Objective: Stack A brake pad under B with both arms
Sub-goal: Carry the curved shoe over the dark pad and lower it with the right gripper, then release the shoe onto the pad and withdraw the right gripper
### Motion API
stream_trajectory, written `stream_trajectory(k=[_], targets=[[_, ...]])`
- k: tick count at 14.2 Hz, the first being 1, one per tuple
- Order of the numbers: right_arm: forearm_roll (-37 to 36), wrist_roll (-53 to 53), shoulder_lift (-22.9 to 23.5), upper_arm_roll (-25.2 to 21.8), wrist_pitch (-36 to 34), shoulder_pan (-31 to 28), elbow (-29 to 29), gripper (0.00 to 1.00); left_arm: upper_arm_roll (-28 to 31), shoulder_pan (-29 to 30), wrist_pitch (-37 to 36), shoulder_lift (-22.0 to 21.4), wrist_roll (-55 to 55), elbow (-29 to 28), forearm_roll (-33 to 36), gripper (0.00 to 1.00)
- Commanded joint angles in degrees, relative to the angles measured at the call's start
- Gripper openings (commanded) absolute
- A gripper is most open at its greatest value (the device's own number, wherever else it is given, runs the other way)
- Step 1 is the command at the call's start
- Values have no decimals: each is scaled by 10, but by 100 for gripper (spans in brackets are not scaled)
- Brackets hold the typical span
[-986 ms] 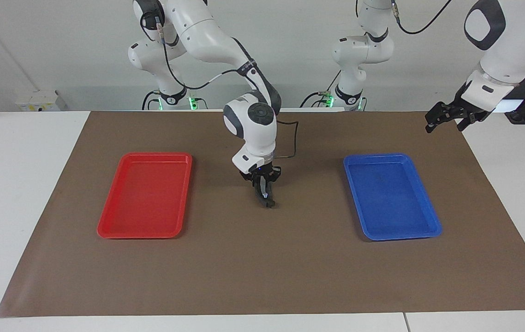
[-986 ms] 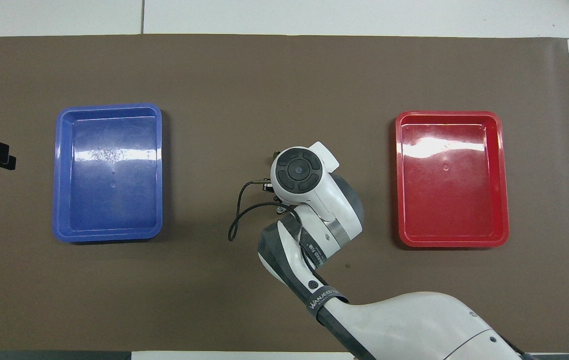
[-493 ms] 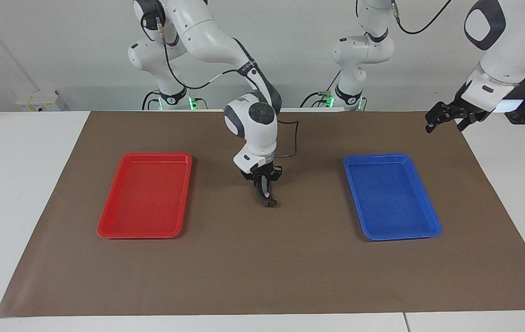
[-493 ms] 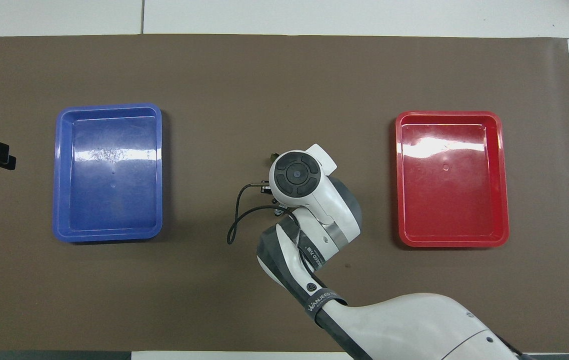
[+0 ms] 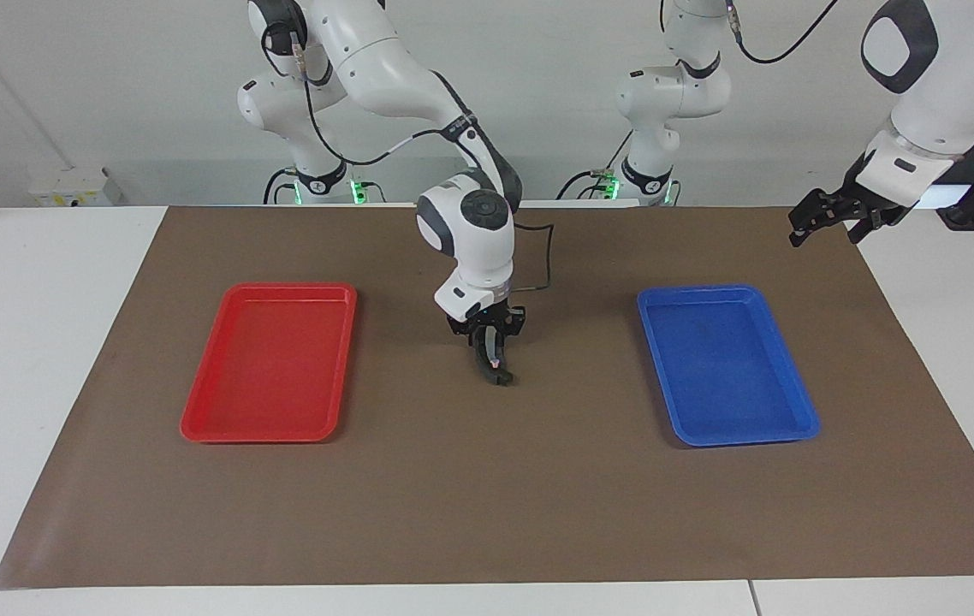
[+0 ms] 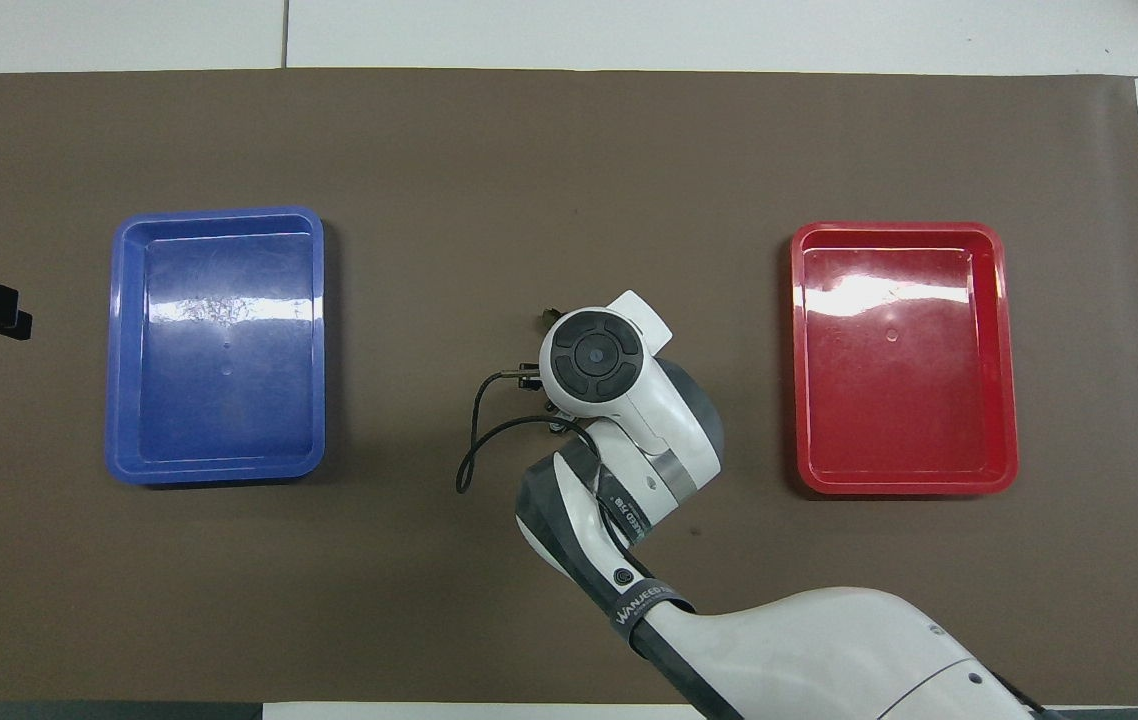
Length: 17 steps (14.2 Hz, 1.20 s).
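My right gripper (image 5: pixel 491 340) is low over the middle of the brown mat, between the two trays. It stands right at B (image 5: pixel 495 370), a dark curved piece with a light strip that lies on the mat and runs out from under the gripper, away from the robots. I cannot make out the short A brake pad as a separate thing; if it is there, B and the gripper hide it. In the overhead view the right wrist covers the spot, and only a dark tip (image 6: pixel 551 318) shows past it. My left gripper (image 5: pixel 828 224) waits open and empty, raised over the mat's corner.
A red tray (image 5: pixel 196 419) lies toward the right arm's end of the table and a blue tray (image 5: pixel 804 419) toward the left arm's end. Both hold nothing. A black cable (image 6: pixel 469 440) loops from the right wrist.
The right wrist has shifted very slightly sideways while B's tip on the mat has stayed in place. The left arm has not moved.
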Motion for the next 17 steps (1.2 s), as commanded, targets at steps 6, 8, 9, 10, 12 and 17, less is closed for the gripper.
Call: stream_trajectory(k=[6,8,9,10,12,17], targets=[[-5,-15,-74,-4,-44,-46,10,100,-2,5,-7,-3,9,-2,-5,100],[-12,-27,-107,-4,-54,-88,10,100,-2,5,-7,-3,9,-2,-5,100],[-20,-47,-124,-4,-70,-108,11,100,-2,5,-7,-3,9,-2,-5,100],[-30,-63,-136,-4,-90,-123,14,100,-2,5,-7,-3,9,-2,-5,100],[-51,-92,-161,-3,-121,-152,17,100,-2,5,-7,-3,9,-2,-5,100],[-51,-225,-235,-2,-261,-243,9,100,-2,5,-7,-3,9,-2,-5,100]])
